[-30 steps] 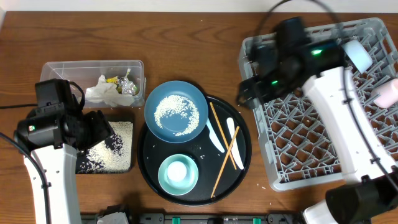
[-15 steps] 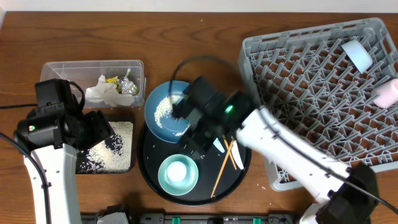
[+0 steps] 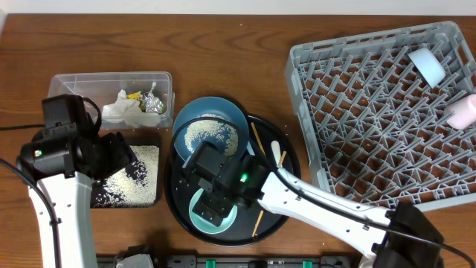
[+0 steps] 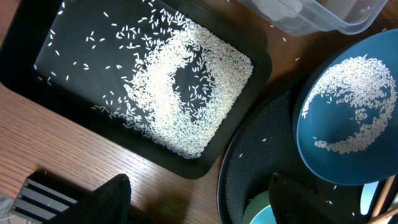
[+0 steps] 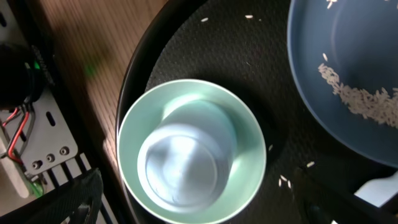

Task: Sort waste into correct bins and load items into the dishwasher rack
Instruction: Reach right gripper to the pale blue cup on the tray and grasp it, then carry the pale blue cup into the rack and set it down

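The light-grey dishwasher rack (image 3: 357, 141) is sitting well to the right of the right gripper (image 5: 199, 208), carrying a white cup (image 3: 428, 65) and a pink cup (image 3: 462, 112) near its far right edge. The round black tray (image 5: 205, 56) is lying directly under that gripper, whose jaws are standing wide apart and gripping nothing. The dark-blue plate (image 3: 216, 134), dusted with rice, is resting just beyond it. The pale teal bowl (image 5: 249, 143), with a light blue cup (image 5: 180, 162) nested inside, is sitting straight below, between the spread fingers. The chopsticks (image 3: 262, 152) and a white utensil (image 3: 277, 152) are lying just to its right.

The left gripper (image 4: 205, 208) is hovering open and empty, with the black rectangular tray (image 4: 37, 37) of rice grains (image 4: 186, 93) lying ahead of it. The clear tub (image 3: 74, 85) is sitting beyond that tray, holding tissue (image 3: 123, 110), a yellow-green wrapper (image 3: 134, 94) and foil (image 3: 154, 103).
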`<state>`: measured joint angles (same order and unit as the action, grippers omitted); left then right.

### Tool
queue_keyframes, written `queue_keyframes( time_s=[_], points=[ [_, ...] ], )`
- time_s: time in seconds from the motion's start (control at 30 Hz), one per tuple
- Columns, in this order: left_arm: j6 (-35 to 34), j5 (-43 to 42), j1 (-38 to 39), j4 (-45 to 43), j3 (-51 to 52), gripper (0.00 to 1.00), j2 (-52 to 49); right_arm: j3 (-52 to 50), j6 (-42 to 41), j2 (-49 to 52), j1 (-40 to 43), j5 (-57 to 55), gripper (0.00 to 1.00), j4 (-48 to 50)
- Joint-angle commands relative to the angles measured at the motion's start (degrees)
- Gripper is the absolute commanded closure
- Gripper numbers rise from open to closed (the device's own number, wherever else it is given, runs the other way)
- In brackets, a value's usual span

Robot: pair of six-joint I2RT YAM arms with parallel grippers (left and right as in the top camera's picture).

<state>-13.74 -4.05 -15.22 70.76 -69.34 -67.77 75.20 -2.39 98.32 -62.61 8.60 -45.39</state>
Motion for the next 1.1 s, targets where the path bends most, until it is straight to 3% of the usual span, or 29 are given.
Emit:
queue_keyframes(
  time_s=[0.0,0.3,0.53,0.63,0.8,1.07],
  points=[
    [-0.5,0.7,-0.2,0.4,0.6,0.28,-0.3,-0.4,-0.9,2.7,-0.9,-1.1,0.07,0.4],
    [-0.5,0.7,-0.2,0.3,0.6,0.28,-0.3,-0.4,-3.0,7.4,-1.7,-1.2,0.15,1.1],
    [-0.5,0.7,-0.2,0.3,0.6,0.28,-0.3,-0.4,-4.5,7.5,-1.7,-1.1,0.51,1.2],
    [-0.5,0.7,-0.2,0.4,0.6,0.28,-0.3,-0.3,-4.9,7.4,-1.7,-1.1,0.6,0.8],
    [-0.5,0.7,-0.2,0.4,0.6,0.28,-0.3,2.6,-5.3,6.9,-1.0,-1.1,0.6,-2.3],
    [-0.5,0.7,-0.2,0.4,0.6,0.28,-0.3,16.1,-3.9,3.8,4.0,-1.8,0.6,-12.4]
  ],
)
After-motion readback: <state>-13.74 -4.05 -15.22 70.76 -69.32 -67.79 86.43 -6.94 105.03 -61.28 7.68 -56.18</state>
